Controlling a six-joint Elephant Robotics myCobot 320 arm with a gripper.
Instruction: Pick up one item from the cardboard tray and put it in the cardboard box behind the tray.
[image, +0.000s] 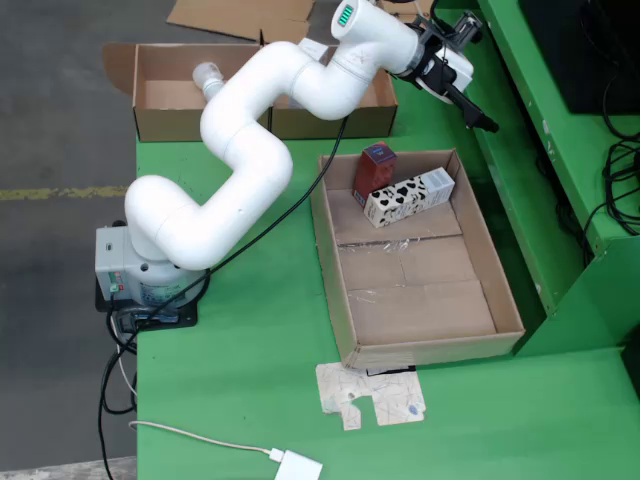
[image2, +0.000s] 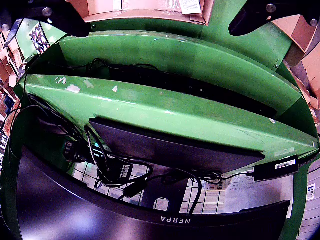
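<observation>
Arm: white myCobot, base bolted at the left edge of the green table in the fixed view, snaking up and over to the top right.

Gripper: black gripper hangs out past the top right corner of the tray, over the green table next to the raised green ledge. Nothing in it as far as I can see.

Fingers: in the gripper view two dark fingertips poke in at the top corners, well apart, with the tray's edge and green surfaces visible between them. So the jaws look spread wide with nothing between them.

Tray: cardboard tray, long and shallow, mostly bare floor.

Items: a dark red box standing upright and a cow-print carton lying on its side, touching each other, both tucked in the far end of the tray.

Items vs fingers: both sit below and left of the gripper in the fixed view, clearly apart from it. No contact. The gripper view shows just the white end of the cow-print carton at its top edge.

Target box: cardboard box behind the tray at top left, open, partly hidden by the arm. There's a clear-looking thing inside, can't tell what.

Other bits: flattened printed card in front of the tray, white adapter with cable at the bottom edge. The gripper view also shows a dark monitor and tangled cables.
</observation>
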